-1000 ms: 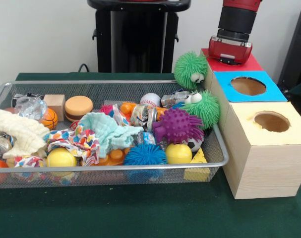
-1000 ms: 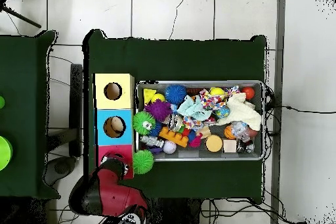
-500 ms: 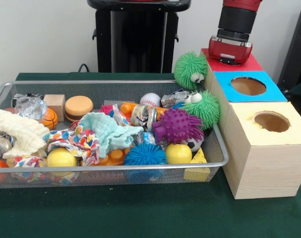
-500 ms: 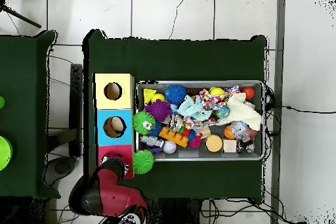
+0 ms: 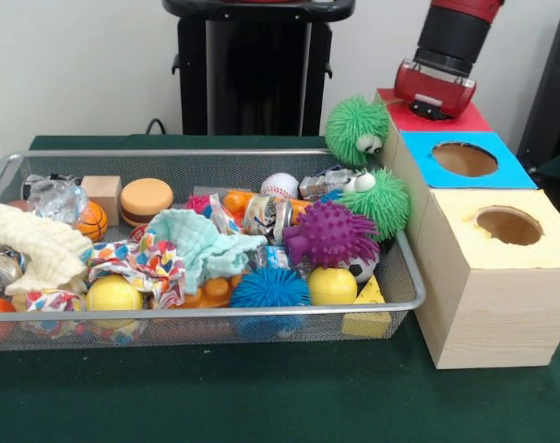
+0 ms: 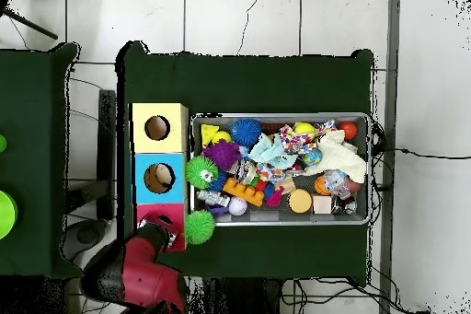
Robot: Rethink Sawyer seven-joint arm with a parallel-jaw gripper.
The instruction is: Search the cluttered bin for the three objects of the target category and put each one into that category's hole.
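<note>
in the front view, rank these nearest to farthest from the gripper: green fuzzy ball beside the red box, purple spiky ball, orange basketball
1. Green fuzzy ball, outside the bin, just left of the gripper.
2. Purple spiky ball, at the bin's right end.
3. Orange basketball, at the bin's left end.

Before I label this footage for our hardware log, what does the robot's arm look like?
One arm: a round black segment with a red band above it, ending in a glossy red block-shaped housing with a dark underside. From overhead the arm is a bulky, rounded red shell with black joints. No cables or markings can be made out, and the gripper's fingers are not visible.
</note>
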